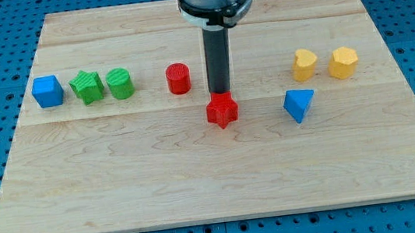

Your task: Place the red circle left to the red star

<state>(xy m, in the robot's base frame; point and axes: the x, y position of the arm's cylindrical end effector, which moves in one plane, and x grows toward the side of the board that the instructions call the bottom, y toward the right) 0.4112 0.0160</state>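
The red circle [178, 79] stands on the wooden board [222, 177], left of centre. The red star [222, 111] lies to its right and a little lower, near the board's middle. My tip [220, 93] comes down right at the star's top edge, touching it or nearly so. The tip is to the right of the red circle and apart from it.
A blue cube [47, 91], a green star [87, 87] and a green circle [120, 84] stand in a row at the view's left. Two yellow blocks [305, 64] [343, 62] and a blue triangle [299, 104] are at the right.
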